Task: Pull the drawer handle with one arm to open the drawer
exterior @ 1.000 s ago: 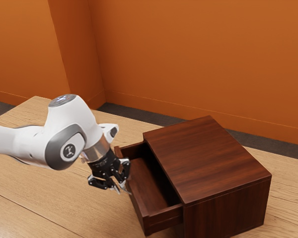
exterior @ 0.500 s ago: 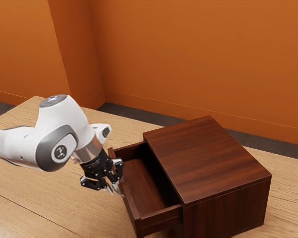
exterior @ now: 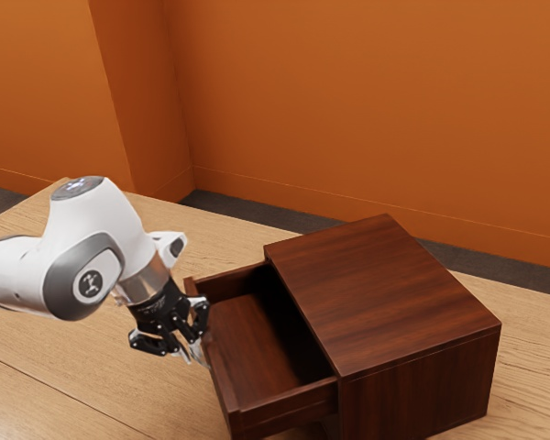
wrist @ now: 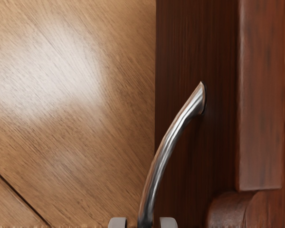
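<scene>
At the drawer (exterior: 257, 353) front, the gripper (exterior: 194, 352) clamps its jaws on the handle (wrist: 165, 147). Best pull straight outward, level, avoiding sideways drag.

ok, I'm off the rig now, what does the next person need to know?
The gripper is shut on the handle.
The drawer is pulled well out of the cabinet, which sits on the table.
Done: handle grasped, drawer open a good way.
Left: probably pull a little further if full travel is wanted, then let go.
</scene>
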You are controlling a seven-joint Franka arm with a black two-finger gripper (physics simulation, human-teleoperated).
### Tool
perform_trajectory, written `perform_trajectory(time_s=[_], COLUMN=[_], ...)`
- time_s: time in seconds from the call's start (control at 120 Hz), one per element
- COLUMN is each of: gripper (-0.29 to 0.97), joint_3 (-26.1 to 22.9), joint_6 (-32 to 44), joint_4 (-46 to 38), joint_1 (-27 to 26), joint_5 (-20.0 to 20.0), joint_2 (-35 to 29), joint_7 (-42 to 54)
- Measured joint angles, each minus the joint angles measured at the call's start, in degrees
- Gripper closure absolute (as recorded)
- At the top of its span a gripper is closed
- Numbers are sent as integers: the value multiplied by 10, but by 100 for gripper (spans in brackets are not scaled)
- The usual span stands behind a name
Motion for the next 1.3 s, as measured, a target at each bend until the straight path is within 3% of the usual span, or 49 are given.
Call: perform_trajectory(time_s=[0.925, 1.008, 1.067, 1.15, 1.242, 1.3], gripper=[69, 64, 59, 43, 28, 21], joint_3=[41, 61, 79, 109, 115, 118], joint_6=[-53, -73, -106, -176, -272, -329], joint_4=[-52, -53, -52, -14, 113, 195], joint_1=[1, 2, 26, 42, 44, 45], joint_5=[-1, 2, 17, 71, 141, 173], joint_2=[-94, -137, -205, -273, -268, -226], joint_7=[-3, -2, -2, -1, 0, 0])
